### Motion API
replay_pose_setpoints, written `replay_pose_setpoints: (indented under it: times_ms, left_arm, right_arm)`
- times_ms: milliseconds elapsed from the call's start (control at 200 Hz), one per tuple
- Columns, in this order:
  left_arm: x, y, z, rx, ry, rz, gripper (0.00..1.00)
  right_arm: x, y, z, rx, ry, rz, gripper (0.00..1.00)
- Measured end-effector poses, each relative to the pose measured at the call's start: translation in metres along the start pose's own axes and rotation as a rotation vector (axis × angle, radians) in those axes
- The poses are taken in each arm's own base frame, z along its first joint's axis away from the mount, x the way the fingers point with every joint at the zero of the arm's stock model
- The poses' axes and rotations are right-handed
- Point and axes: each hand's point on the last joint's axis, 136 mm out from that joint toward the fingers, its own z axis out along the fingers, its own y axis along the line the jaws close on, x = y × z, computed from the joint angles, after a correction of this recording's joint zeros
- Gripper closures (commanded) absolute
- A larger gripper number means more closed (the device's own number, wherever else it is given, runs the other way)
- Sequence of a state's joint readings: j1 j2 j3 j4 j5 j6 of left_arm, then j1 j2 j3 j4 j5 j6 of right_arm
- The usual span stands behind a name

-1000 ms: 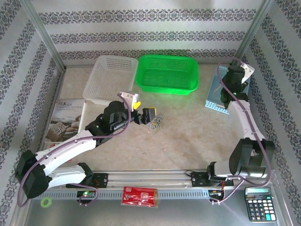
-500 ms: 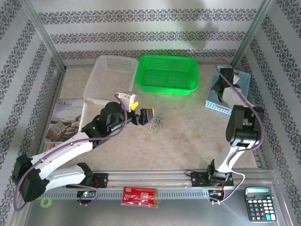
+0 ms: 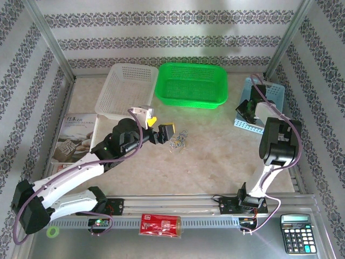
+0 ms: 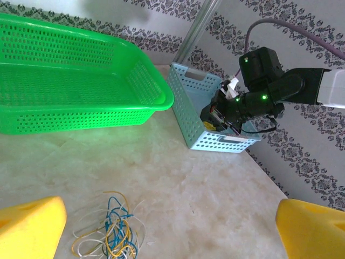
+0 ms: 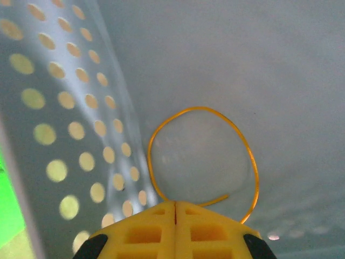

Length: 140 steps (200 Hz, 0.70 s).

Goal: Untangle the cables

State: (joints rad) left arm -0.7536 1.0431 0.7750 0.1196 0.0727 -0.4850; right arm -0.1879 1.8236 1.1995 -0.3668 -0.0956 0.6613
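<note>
A tangle of thin cables [image 4: 110, 232] in blue, yellow and cream lies on the marble table [image 3: 215, 151]. From the top view the tangle [image 3: 178, 140] sits just right of my left gripper [image 3: 160, 127]. That gripper [image 4: 170, 237] is open, its yellow fingers [image 4: 29, 224] spread wide, with the bundle near the left one and nothing between them. My right gripper [image 5: 175, 204] is shut inside the light blue basket [image 3: 269, 89]. A single yellow cable [image 5: 161, 129] loops up from its closed fingertips, just above the basket floor. The right gripper [image 3: 245, 109] reaches into that basket at the far right.
A green basket [image 3: 191, 83] and a white basket [image 3: 124, 89] stand at the back. A magazine [image 3: 73, 135] lies at the left. Along the front rail are a red packet [image 3: 160, 224], a calculator [image 3: 296, 233] and a green tape ring [image 3: 52, 232].
The right arm has folded down and lowered its gripper into the light blue basket. The left arm has shifted a little to the left, gripper still open by the tangle.
</note>
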Motion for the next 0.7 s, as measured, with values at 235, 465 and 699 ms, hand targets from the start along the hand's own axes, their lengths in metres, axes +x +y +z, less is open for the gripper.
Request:
replay_pose_setpoints:
  times_ms: [235, 465, 699]
  left_arm:
    - [0.003, 0.003, -0.007, -0.001, -0.010, -0.022, 0.00]
    - [-0.003, 0.000, -0.010, 0.013, -0.038, -0.039, 0.00]
    - [-0.003, 0.000, -0.010, 0.015, -0.041, -0.048, 0.00]
  right_arm:
    - [0.041, -0.012, -0.023, -0.054, 0.058, 0.026, 1.00]
    - [0.074, -0.027, -0.055, -0.108, 0.041, 0.042, 1.00]
    - [0.055, -0.018, -0.073, -0.127, -0.045, 0.013, 1.00]
